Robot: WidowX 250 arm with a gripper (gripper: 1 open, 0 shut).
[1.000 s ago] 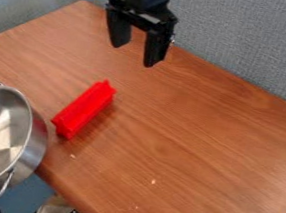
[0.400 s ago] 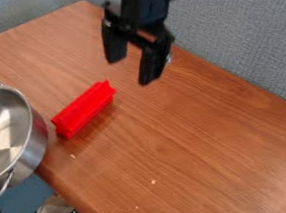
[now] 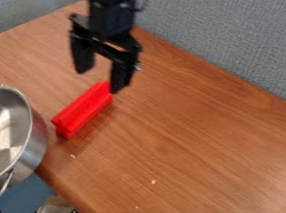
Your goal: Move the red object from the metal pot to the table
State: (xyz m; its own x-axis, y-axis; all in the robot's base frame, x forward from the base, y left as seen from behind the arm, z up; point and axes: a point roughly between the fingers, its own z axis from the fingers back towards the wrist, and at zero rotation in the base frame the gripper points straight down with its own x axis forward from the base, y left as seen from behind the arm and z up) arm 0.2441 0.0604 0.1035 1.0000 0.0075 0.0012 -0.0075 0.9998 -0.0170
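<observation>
One red block (image 3: 83, 110) lies slanted left of the frame's centre, clear of your pot (image 3: 2, 139), just below your claw (image 3: 99, 73), whose fingers stand wide apart.

no readable text, labels or numbers

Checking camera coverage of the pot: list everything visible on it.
The metal pot is round, shiny silver, steel-looking, with straight sides and a rolled rim. A small loop handle shows at its upper edge, a thin wire one at its lower side. It leans, mouth open toward the camera, in the lower left corner, cut off by the frame. Inside: only bright reflections. The claw isn't touching it.
</observation>
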